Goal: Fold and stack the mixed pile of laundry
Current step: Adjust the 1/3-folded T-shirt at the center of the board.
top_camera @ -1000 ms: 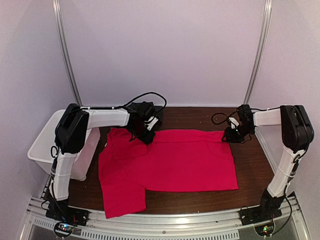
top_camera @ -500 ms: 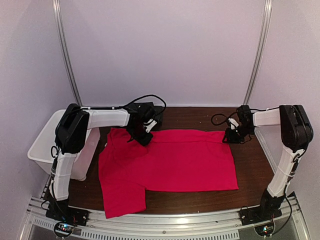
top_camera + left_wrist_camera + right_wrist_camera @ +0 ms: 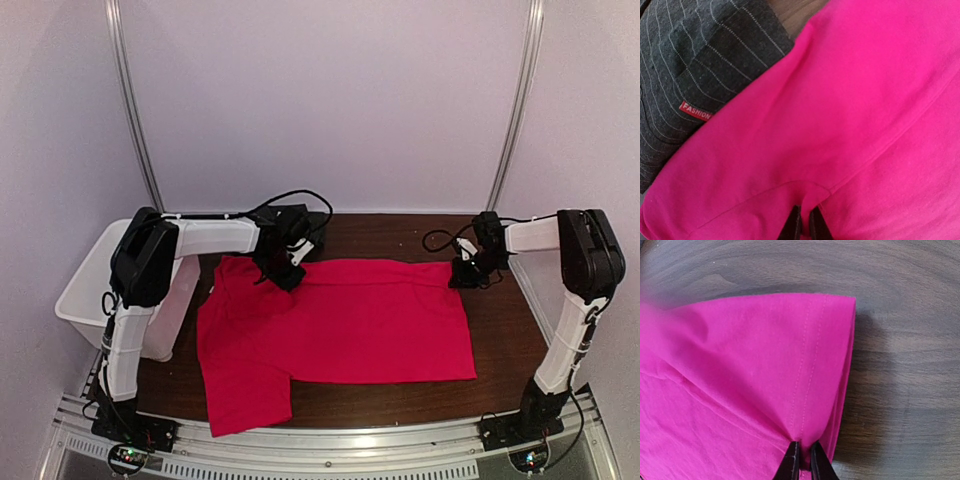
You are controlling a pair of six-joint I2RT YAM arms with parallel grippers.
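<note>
The red T-shirt [image 3: 340, 320] lies spread flat on the brown table. My left gripper [image 3: 287, 277] is shut on a pinch of the shirt's far left part, near the shoulder; in the left wrist view the red cloth [image 3: 840, 110] rises between the black fingertips [image 3: 792, 227]. My right gripper [image 3: 463, 277] is shut on the shirt's far right corner, with the stitched hem [image 3: 810, 370] pinched between its fingertips [image 3: 818, 465]. The dark pinstriped shirt [image 3: 695, 75], with a red "FASHION" tag, shows in the left wrist view, beside the red cloth.
A white plastic bin [image 3: 90, 285] stands at the table's left edge, beside the left arm. Bare brown table [image 3: 400, 235] shows behind the shirt and to its right [image 3: 505, 340]. A white wall stands behind the table.
Both grippers stay shut on the red shirt's far edge. The left gripper has shifted slightly left and back. The right gripper has barely moved.
</note>
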